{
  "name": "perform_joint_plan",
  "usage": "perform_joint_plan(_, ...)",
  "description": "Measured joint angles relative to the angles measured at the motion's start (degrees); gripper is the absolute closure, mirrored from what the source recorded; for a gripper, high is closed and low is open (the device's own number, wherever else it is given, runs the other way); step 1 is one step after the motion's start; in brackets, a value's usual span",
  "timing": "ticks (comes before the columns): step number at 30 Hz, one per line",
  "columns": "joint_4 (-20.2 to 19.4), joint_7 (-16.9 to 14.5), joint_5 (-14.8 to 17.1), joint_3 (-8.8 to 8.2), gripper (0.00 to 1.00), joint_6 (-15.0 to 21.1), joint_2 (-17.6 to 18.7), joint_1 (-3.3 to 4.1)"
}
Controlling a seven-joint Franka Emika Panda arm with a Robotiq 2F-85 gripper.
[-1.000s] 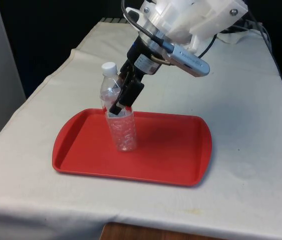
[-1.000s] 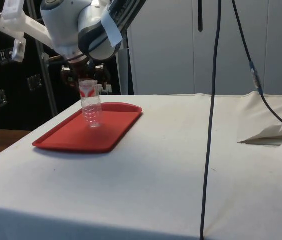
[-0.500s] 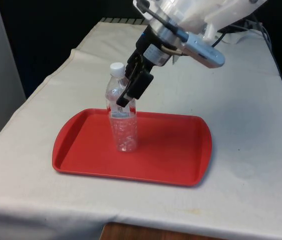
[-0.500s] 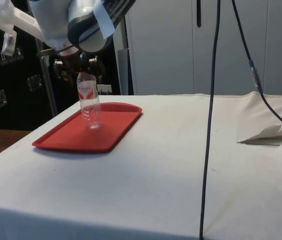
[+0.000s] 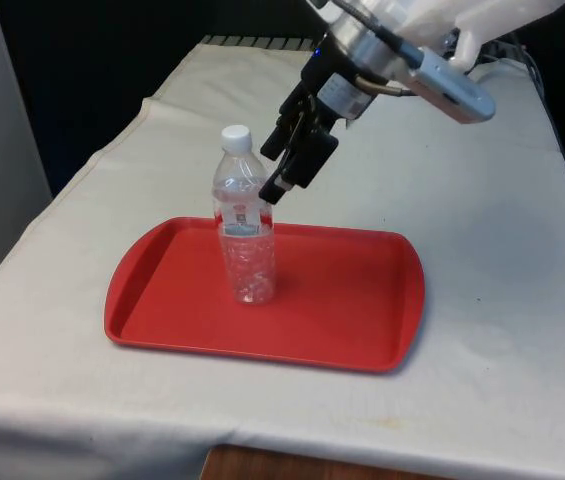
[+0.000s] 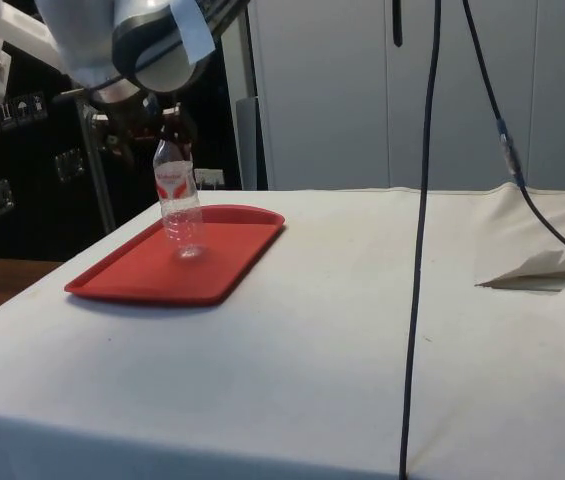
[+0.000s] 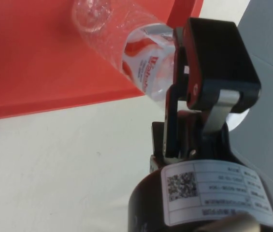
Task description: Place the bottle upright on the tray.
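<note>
A clear plastic bottle with a white cap and a red label stands upright on the red tray, left of the tray's middle in the front view. In the side view the bottle rests on the tray near its middle. My gripper hangs open just above and to the front view's right of the bottle's shoulder, apart from it. From the wrist, the bottle lies beyond my black fingers, with nothing between them.
The tray sits on the white cloth, with bare cloth all around it. A black cable hangs down across the side view. The cloth is rumpled into a fold at that view's right.
My gripper let go of the bottle and rose up and towards the front view's right. The bottle, tilted a second ago, now stands straight on the tray.
</note>
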Motion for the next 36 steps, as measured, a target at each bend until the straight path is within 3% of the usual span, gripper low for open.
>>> perform_joint_plan(29, 2.9, -1.3, 0.0, 1.03, 0.0, -8.1, -3.7, 0.29)
perform_joint_plan(36, 3.0, -1.3, 0.9, 1.26, 0.0, -8.3, -4.4, 0.11)
